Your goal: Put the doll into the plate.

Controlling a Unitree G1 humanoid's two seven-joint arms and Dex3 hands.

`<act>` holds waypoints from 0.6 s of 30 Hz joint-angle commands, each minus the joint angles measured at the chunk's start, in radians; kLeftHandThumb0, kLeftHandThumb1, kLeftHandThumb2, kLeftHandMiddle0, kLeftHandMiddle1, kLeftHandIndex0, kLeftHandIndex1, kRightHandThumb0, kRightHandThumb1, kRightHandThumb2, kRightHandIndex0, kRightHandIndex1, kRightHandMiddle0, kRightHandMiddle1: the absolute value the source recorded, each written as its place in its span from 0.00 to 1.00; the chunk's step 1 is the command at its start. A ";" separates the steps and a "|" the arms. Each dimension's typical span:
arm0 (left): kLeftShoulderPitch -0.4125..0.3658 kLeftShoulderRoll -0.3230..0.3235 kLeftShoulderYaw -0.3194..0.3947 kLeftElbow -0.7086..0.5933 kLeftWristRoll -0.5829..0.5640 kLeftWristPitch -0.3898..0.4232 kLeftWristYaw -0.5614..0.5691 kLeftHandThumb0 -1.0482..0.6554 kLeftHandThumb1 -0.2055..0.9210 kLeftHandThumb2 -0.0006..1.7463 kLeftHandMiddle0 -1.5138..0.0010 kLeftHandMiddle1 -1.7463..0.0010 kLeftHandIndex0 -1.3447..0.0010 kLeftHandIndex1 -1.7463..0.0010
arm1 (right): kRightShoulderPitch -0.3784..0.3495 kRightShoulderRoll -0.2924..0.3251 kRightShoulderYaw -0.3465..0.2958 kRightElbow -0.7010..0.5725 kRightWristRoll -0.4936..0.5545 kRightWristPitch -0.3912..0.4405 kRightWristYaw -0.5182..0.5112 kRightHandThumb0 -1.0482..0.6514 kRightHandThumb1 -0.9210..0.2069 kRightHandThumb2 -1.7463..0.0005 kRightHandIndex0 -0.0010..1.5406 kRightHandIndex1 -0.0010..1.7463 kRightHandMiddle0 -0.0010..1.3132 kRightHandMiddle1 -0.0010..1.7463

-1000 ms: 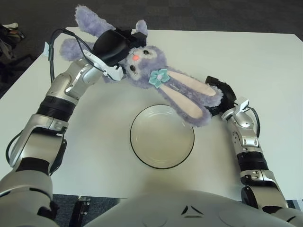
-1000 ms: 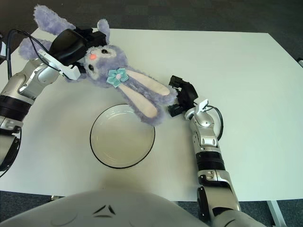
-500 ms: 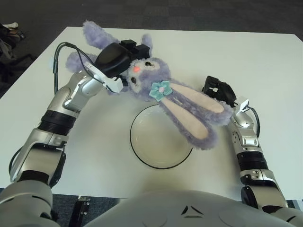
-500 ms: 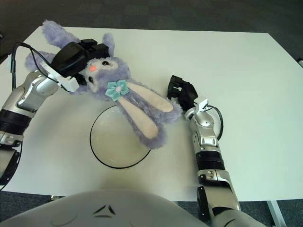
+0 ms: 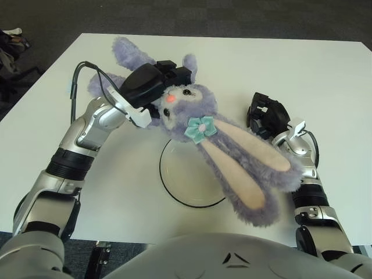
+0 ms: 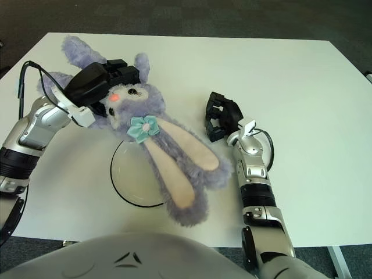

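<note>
A purple plush bunny doll (image 5: 197, 122) with long pink-lined ears and a teal flower bow hangs in the air, gripped just below the head by my left hand (image 5: 152, 87). Its ears (image 5: 250, 177) trail down toward me over the right half of the plate (image 5: 174, 174), a white dish with a dark rim on the table. My right hand (image 5: 266, 116) shows just right of the doll, fingers curled and holding nothing, not touching the plush.
The white table (image 5: 325, 81) spreads around the plate. Dark carpet lies beyond its far edge, and some dark clutter (image 5: 11, 43) sits on the floor at the far left.
My left hand has carried the doll toward me and rightward, so its ears now hang over the plate and past its near rim. The right hand barely shifted.
</note>
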 commanded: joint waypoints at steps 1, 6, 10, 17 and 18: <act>0.035 0.008 0.018 -0.024 0.003 -0.035 -0.005 0.61 0.19 0.95 0.43 0.04 0.55 0.00 | 0.050 0.003 0.003 0.040 -0.009 0.097 -0.014 0.61 0.89 0.00 0.58 1.00 0.56 0.97; 0.085 0.007 0.022 -0.070 0.014 -0.066 -0.011 0.61 0.20 0.94 0.43 0.03 0.56 0.00 | 0.052 0.007 -0.001 0.019 -0.003 0.142 -0.023 0.61 0.87 0.00 0.57 1.00 0.52 0.99; 0.111 0.006 0.022 -0.090 0.020 -0.085 -0.015 0.61 0.20 0.94 0.44 0.02 0.56 0.00 | 0.047 0.005 0.000 0.023 -0.008 0.143 -0.021 0.61 0.87 0.00 0.57 1.00 0.51 1.00; 0.158 -0.019 0.019 -0.111 0.033 -0.121 -0.002 0.61 0.22 0.92 0.44 0.03 0.57 0.00 | 0.040 -0.002 0.009 0.062 -0.027 0.077 -0.010 0.61 0.88 0.00 0.58 1.00 0.54 0.98; 0.162 -0.024 0.019 -0.115 0.038 -0.124 0.000 0.61 0.23 0.92 0.44 0.04 0.57 0.00 | 0.039 -0.002 0.009 0.065 -0.026 0.076 -0.010 0.61 0.88 0.00 0.58 1.00 0.54 0.98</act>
